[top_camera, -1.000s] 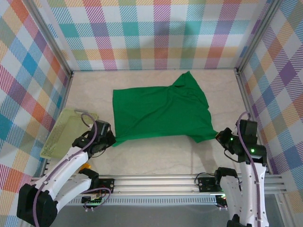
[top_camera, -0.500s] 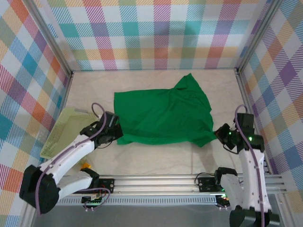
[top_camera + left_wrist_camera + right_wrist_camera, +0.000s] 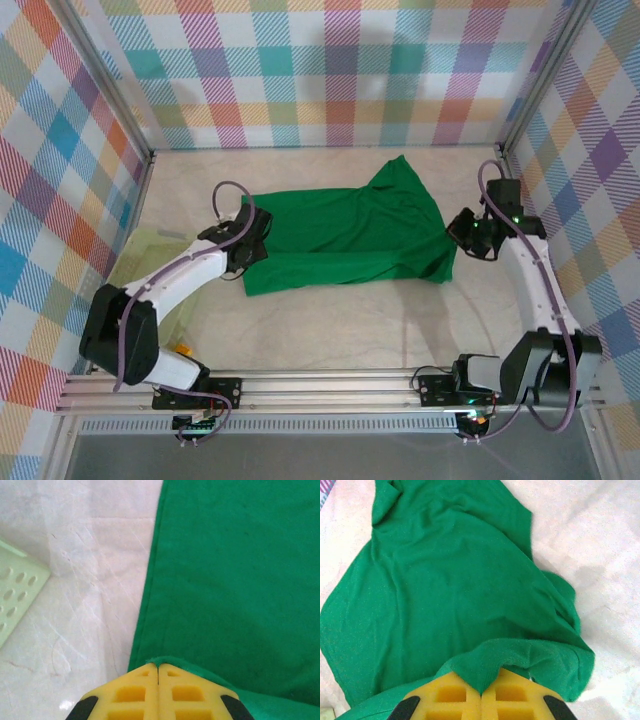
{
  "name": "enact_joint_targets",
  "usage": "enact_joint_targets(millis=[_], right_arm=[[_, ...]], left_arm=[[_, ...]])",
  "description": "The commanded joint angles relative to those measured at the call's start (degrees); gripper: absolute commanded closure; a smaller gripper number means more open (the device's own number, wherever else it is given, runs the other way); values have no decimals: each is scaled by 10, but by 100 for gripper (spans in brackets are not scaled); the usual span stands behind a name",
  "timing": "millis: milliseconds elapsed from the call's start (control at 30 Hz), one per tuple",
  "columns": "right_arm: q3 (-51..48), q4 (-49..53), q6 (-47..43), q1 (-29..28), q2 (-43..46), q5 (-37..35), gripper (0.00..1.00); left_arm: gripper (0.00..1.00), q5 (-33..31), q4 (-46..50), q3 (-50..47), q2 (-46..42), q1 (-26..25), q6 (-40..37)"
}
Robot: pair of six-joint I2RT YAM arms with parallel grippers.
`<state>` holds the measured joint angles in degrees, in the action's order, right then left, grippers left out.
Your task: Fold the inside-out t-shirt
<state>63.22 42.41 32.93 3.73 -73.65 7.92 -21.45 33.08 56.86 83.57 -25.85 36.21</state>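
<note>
The step in hand is judged to be the first lengthwise fold, with the near edge of the t-shirt (image 3: 350,240) taken up at both ends. The left gripper (image 3: 252,245) is seen at the t-shirt's left edge, and in the left wrist view its yellow fingers (image 3: 135,692) are pressed together on a lip of green cloth. The right gripper (image 3: 458,232) is placed at the t-shirt's right edge, and in the right wrist view it (image 3: 481,690) is clamped on a bunched corner of the same cloth. The t-shirt itself is spread on the table (image 3: 350,330), roughly at its middle, with a doubled band along its near side.

For the next move, it is judged that both held ends should be carried evenly toward the t-shirt's far edge and laid down square before the grip is let go; an uneven pull would skew the fold.

How many layers are pinched cannot be told. No collar or seams can be made out, so the inside-out state is not confirmed. The sleeve (image 3: 400,172) at the t-shirt's far right is rumpled. The basket (image 3: 140,255), left of the t-shirt, is partly covered by the left arm.
</note>
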Motion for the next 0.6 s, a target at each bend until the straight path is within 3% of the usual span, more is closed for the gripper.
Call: enact_joint_targets(millis=[0,433,533,567], right_arm=[[37,-28,-9,-17,-45,-20,93],[135,-39,-27,-67,-206,-44,82],[151,-33,-42,-69,-226,-41,67],[159,-19,-50,-69,-229,-51,59]], left_arm=[[100,-36,15,30,29,16,-13],[100,-55,32,67,111,33,2],[98,-71,50,75,127,35,10],[91,-77,59,80,133,37,14]])
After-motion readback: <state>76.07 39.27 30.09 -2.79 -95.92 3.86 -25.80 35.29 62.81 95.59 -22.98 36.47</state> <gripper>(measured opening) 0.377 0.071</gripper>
